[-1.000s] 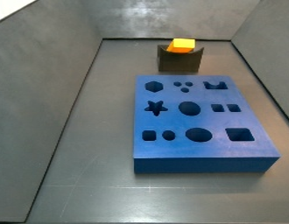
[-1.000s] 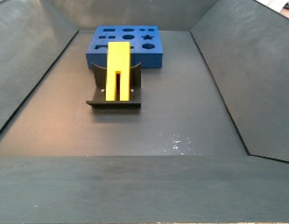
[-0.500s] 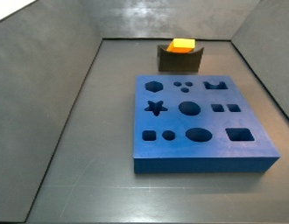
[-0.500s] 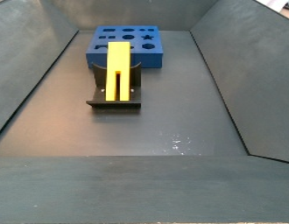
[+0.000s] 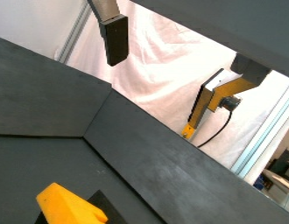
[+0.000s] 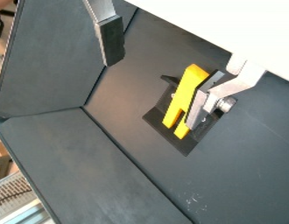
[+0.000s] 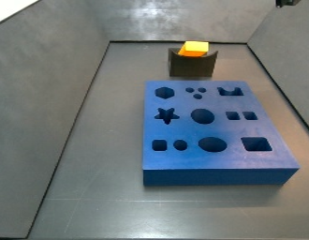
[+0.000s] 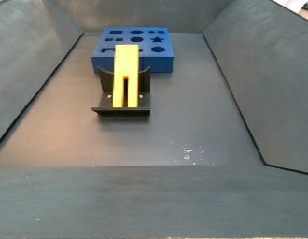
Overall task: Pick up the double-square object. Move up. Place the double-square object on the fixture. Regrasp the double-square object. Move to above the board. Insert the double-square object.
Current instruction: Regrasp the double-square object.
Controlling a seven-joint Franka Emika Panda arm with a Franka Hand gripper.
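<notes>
The yellow-orange double-square object (image 8: 125, 73) lies lengthwise in the notch of the dark fixture (image 8: 121, 109), just in front of the blue board (image 8: 164, 59). End-on it is a small orange square (image 7: 192, 48) on the fixture (image 7: 190, 67), behind the board (image 7: 195, 171). My gripper (image 6: 172, 70) hangs high above and to the side of the object (image 6: 182, 101), open, with nothing between its fingers (image 6: 109, 39). In a wrist view only a corner of the object (image 5: 67, 206) shows, far from the gripper (image 5: 179, 66).
Grey walls slope up around the dark floor on all sides. A small dark part (image 7: 285, 3) pokes in at the top right edge of a side view. Outside the bin hangs white cloth.
The object, fixture and board have not moved. A small dark part now shows at the top right edge of a side view, where earlier there was none.
</notes>
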